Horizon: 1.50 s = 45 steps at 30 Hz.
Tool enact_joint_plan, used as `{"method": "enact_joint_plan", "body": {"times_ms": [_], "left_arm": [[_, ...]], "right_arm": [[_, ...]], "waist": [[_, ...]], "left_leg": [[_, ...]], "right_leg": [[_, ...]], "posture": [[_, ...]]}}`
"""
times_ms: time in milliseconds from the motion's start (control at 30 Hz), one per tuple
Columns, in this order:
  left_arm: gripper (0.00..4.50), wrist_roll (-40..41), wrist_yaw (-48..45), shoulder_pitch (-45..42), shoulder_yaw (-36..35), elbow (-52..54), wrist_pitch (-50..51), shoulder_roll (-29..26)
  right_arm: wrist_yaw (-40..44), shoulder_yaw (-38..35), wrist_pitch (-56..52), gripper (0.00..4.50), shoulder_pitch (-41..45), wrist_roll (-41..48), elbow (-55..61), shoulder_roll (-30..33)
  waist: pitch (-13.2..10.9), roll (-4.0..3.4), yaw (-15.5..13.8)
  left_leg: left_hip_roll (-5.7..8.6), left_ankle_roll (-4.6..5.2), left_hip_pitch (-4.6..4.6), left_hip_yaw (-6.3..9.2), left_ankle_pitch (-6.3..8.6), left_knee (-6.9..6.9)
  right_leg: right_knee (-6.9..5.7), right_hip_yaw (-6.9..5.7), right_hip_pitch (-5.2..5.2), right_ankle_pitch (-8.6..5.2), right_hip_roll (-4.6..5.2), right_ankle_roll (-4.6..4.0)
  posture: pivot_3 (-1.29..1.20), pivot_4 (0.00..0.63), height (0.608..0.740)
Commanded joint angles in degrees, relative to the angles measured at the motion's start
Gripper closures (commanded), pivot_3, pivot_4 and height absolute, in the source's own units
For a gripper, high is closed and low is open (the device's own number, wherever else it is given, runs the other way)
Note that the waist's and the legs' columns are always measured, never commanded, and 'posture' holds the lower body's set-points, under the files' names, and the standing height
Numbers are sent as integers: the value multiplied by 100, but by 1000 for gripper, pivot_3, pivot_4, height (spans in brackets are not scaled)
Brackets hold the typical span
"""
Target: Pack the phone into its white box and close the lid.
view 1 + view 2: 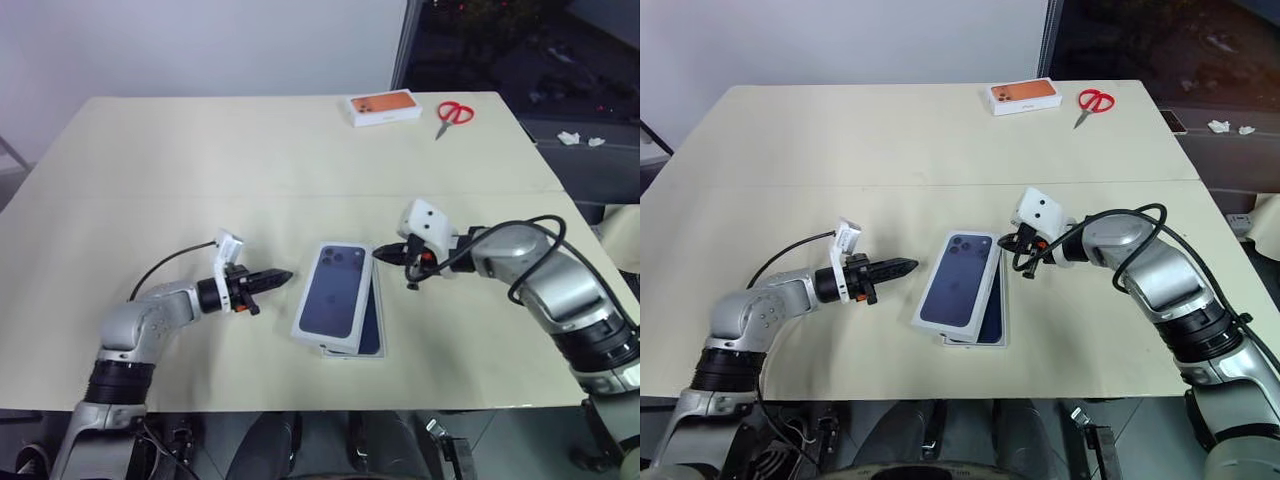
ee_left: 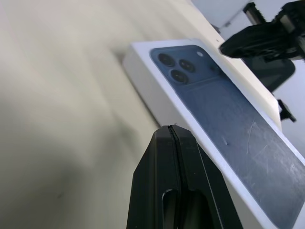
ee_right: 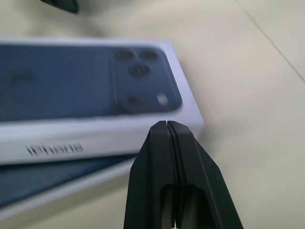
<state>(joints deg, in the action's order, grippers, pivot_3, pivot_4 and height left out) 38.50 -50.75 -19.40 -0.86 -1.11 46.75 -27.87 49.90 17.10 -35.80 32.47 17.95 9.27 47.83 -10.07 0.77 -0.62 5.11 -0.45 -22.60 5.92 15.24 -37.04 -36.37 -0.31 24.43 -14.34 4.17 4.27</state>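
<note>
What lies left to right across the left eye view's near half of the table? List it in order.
Left pincer, shut → the lid lying askew on the white box, with the phone showing beneath → right pincer, shut.

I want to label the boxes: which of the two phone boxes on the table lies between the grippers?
The lid printed with a dark-blue phone, askew over the phone. The orange-topped box sits at the far edge beside the red scissors.

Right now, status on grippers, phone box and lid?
Left gripper shut, empty, left of the lid. Right gripper shut, empty, at the lid's far right corner. Lid sits skewed over the white box, phone showing along its right edge. Nothing blocking.
</note>
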Motion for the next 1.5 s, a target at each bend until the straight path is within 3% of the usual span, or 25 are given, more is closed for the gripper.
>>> {"method": "enact_joint_plan", "body": {"times_ms": [33, 433, 567, 733, 1000, 1200, 1500], "left_arm": [[4500, 20, -94, -93, 41, 73, -39, 97], [4500, 383, 170, -135, -85, 465, 374, 617], [4500, 383, 194, -79, -64, 545, 409, 575], [4500, 487, 115, 36, -421, 528, 528, 78], [4500, 21, -112, 63, 34, 347, 276, -180], [4500, -256, -172, -47, 506, 146, 112, 128], [4500, -137, -140, -334, 529, 285, 322, 439]], "right_arm": [[62, -116, 29, 4483, -40, -255, 80, 77], [470, -238, -700, 4483, -264, -91, 884, 156], [492, -221, -784, 4483, -229, -148, 970, 135], [523, -233, -789, 4483, -198, -199, 979, 168], [614, -148, -690, 4483, -166, -412, 901, 159], [691, -137, -722, 4483, -105, -505, 926, 167], [684, -110, -789, 4483, -208, -567, 1132, 159]], "waist": [[0, 0, -6], [0, 0, 1], [0, 0, -12], [0, -1, 4], [0, -1, -18], [0, -1, -15], [0, -1, -11]], "left_leg": [[0, 0, 0, 0, 0, 1], [-1, 0, -1, 0, 0, -4], [-2, -3, 1, 1, -2, -7], [-1, -3, 1, 1, -2, -5], [6, -1, 1, 1, 0, -10], [4, 0, 1, 2, 0, -7], [4, 0, 1, 1, 0, -9]], "right_leg": [[0, 0, 1, 0, 0, 0], [-1, 0, -2, 3, -1, 3], [-3, -1, -2, 4, -2, 5], [-2, 0, -1, 4, -2, 5], [3, 0, -8, 5, 4, 4], [3, -1, -6, 5, 2, 5], [2, 0, -6, 6, 2, 6]], "posture": [[0, 150, 740], [0, 150, 740], [0, 150, 740], [0, 150, 740], [0, 150, 740], [0, 150, 740], [0, 150, 740]]}}
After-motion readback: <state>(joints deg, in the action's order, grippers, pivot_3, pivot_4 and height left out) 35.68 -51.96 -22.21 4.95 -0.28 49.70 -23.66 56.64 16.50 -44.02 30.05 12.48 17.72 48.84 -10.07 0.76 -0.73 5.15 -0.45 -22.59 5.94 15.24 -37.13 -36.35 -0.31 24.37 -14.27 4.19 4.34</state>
